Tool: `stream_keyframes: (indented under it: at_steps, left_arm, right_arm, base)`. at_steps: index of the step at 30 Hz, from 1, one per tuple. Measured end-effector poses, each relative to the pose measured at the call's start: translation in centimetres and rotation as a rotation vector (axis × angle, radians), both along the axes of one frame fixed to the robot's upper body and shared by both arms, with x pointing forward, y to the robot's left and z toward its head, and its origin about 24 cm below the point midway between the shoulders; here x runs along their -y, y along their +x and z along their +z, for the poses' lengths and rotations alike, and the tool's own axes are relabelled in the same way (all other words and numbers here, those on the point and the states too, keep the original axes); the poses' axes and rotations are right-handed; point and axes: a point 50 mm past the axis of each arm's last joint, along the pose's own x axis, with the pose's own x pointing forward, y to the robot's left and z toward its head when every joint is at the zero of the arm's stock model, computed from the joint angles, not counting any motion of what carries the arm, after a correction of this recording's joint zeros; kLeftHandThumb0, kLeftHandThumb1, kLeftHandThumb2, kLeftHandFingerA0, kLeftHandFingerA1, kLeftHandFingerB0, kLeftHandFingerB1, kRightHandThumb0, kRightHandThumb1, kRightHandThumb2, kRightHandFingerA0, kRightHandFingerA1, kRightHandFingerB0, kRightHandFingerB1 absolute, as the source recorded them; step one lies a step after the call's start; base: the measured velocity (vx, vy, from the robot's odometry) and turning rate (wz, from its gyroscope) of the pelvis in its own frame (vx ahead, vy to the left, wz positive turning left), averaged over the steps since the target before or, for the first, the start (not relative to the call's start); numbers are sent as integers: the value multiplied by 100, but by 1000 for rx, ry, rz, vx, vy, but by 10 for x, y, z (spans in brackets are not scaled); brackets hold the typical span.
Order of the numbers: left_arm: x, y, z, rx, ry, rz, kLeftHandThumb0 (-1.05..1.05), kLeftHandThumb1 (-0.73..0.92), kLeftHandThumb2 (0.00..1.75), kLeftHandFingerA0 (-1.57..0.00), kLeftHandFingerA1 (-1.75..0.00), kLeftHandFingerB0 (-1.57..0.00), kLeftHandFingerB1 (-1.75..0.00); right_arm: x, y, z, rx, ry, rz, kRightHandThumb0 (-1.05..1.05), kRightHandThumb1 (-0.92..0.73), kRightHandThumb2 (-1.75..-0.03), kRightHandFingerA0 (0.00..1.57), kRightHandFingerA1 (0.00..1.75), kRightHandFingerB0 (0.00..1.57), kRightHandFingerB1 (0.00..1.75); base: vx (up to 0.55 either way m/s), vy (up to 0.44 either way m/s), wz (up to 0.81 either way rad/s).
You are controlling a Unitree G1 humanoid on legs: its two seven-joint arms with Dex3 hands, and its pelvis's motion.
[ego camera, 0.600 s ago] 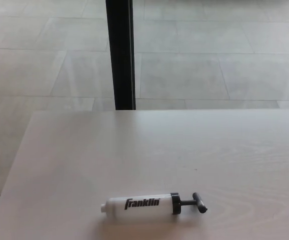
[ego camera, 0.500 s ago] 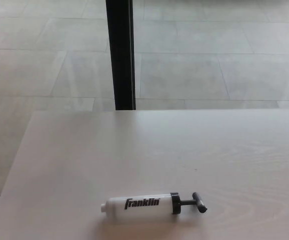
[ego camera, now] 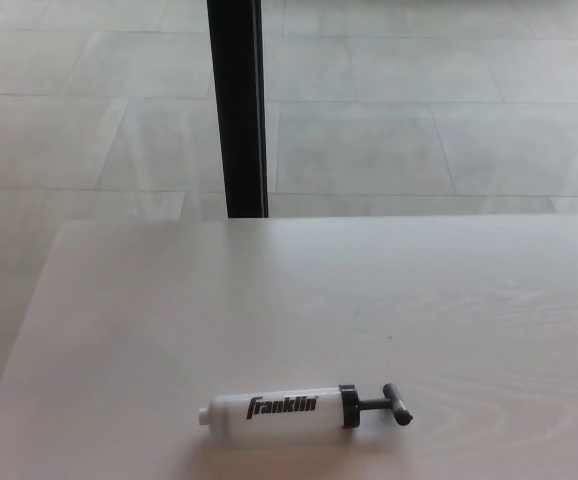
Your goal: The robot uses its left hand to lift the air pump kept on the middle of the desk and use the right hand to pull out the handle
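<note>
A white air pump (ego camera: 274,407) with black "Franklin" lettering lies on its side near the front of the pale wooden desk (ego camera: 369,300). Its black collar and short T-handle (ego camera: 396,405) point to the right, with a little of the rod showing. Neither of my hands nor any arm shows in the head view.
A black vertical post (ego camera: 237,105) stands behind the desk's far edge, left of centre. Grey floor tiles lie beyond it. The desk's left edge (ego camera: 24,330) runs diagonally down the picture's left side.
The whole picture has shifted a few pixels left and up, so the camera moved slightly. The pump lies where it was.
</note>
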Motion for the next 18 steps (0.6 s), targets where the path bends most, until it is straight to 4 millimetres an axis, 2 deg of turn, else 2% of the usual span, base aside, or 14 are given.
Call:
stream_keyframes:
  at_steps: [1, 2, 3, 4, 7, 8, 9, 10, 13, 17, 18]
  left_arm:
    - [5, 9, 6, 21, 10, -28, -77, 56, 95, -33, -57, -19, -46]
    - [10, 18, 11, 41, 20, -57, -77, 56, 95, -33, -57, -19, -46]
    - [21, 35, 23, 81, 39, -115, -72, 54, 93, -33, -59, -18, -48]
    - [27, 43, 29, 102, 50, -144, -69, 53, 93, -34, -59, -17, -48]
    - [54, 73, 53, 182, 91, -263, -71, 55, 96, -32, -59, -16, -47]
    - [62, 80, 60, 202, 101, -295, -69, 69, 60, -31, -49, -29, -39]
    - [74, 89, 69, 232, 119, -344, -70, 69, 60, -29, -49, -28, -39]
    - [81, 94, 74, 245, 130, -371, -74, 69, 61, -31, -50, -28, -40]
    - [109, 109, 89, 286, 165, -473, -76, 72, 62, -29, -53, -27, -41]
    - [140, 119, 98, 315, 188, -576, -75, 64, 64, -34, -53, -31, -42]
    - [153, 122, 99, 319, 192, -616, -73, 70, 61, -32, -53, -33, -41]
  right_arm:
    - [-1, 5, 3, 14, -6, 11, -105, -66, -113, 9, 83, 0, 53]
    - [-2, 10, 7, 28, -12, 24, -105, -66, -113, 9, 83, 0, 53]
    - [-4, 21, 15, 59, -30, 53, -105, -90, -68, 3, 109, 0, 61]
    - [-6, 27, 19, 77, -40, 69, -105, -64, -112, 15, 83, 4, 49]
    - [-13, 49, 40, 146, -96, 145, -104, -64, -111, 19, 78, 5, 47]
    - [-16, 55, 46, 166, -112, 168, -105, -65, -112, 23, 71, 5, 37]
    - [-21, 64, 56, 197, -139, 207, -98, -62, -107, 17, 63, 7, 36]
    - [-25, 69, 60, 212, -152, 228, -98, -83, -65, 20, 55, 9, 31]
    - [-41, 84, 75, 266, -198, 320, -91, -80, -65, 24, 52, 13, 31]
    - [-64, 99, 86, 322, -237, 426, -87, -79, -64, 32, 50, 20, 31]
    - [-75, 104, 89, 342, -247, 468, -86, -79, -65, 32, 49, 20, 30]
  base:
    - [0, 0, 0]
    - [0, 0, 0]
    - [0, 0, 0]
    - [0, 0, 0]
    - [0, 0, 0]
    - [0, 0, 0]
    - [0, 0, 0]
    - [0, 0, 0]
    - [0, 0, 0]
    - [0, 0, 0]
    - [0, 0, 0]
